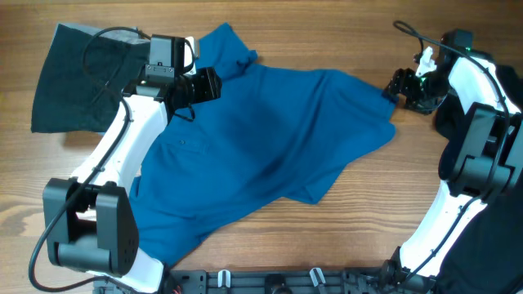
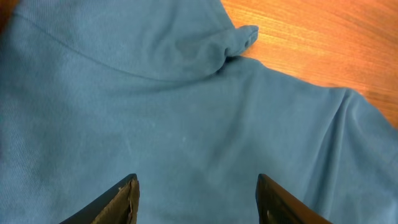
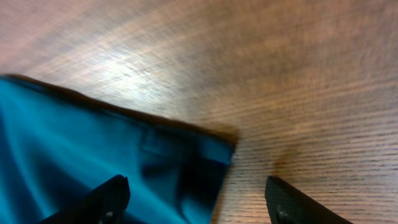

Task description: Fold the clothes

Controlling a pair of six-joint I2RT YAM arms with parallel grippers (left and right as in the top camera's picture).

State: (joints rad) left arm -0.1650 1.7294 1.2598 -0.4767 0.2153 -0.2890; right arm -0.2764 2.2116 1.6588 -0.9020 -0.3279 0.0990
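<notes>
A blue polo shirt [image 1: 261, 139] lies spread and rumpled across the wooden table, collar toward the upper left. My left gripper [image 1: 214, 84] hovers open over the shirt just below the collar [image 2: 239, 38]; its fingertips [image 2: 127, 190] stand wide apart above plain blue cloth [image 2: 186, 124]. My right gripper [image 1: 398, 88] is open at a corner of the shirt's bottom hem. One of its fingers is over the cloth, the other [image 3: 280, 193] over bare wood. Neither gripper holds anything.
A dark grey garment [image 1: 78, 77] lies at the far left under the left arm's cable. Black cloth [image 1: 498, 237] sits at the right edge by the right arm's base. Bare wood [image 1: 351, 220] shows in front of the shirt.
</notes>
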